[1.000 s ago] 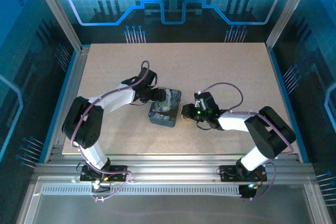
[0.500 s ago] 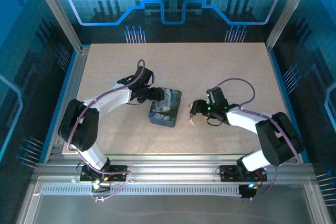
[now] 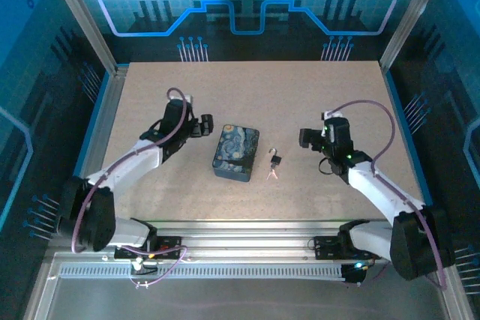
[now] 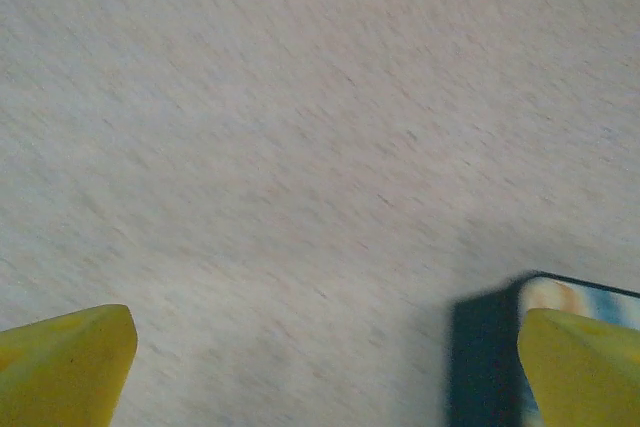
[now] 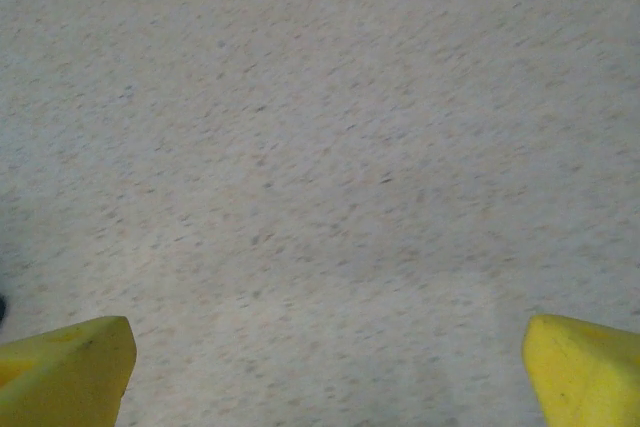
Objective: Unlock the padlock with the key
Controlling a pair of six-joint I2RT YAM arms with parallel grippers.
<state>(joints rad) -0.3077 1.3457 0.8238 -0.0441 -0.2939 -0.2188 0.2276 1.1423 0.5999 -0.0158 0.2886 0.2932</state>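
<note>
Padlock (image 3: 276,160) on the tabletop (image 3: 337,88), key (image 3: 271,174) in it, right of the tin (image 3: 235,154). Left end effector (image 3: 205,126) and right end effector (image 3: 305,139) flank them, both spread wide and empty.

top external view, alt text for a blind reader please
A tiny black padlock, the key in it, lies on the table just right of a dark blue tin. The left gripper and right gripper sit open to either side.

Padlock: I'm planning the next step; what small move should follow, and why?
Probably draw both arms back to rest: the padlock is already open, their jaws are open and empty, and key and padlock lie ungripped on the table beside the tin.
</note>
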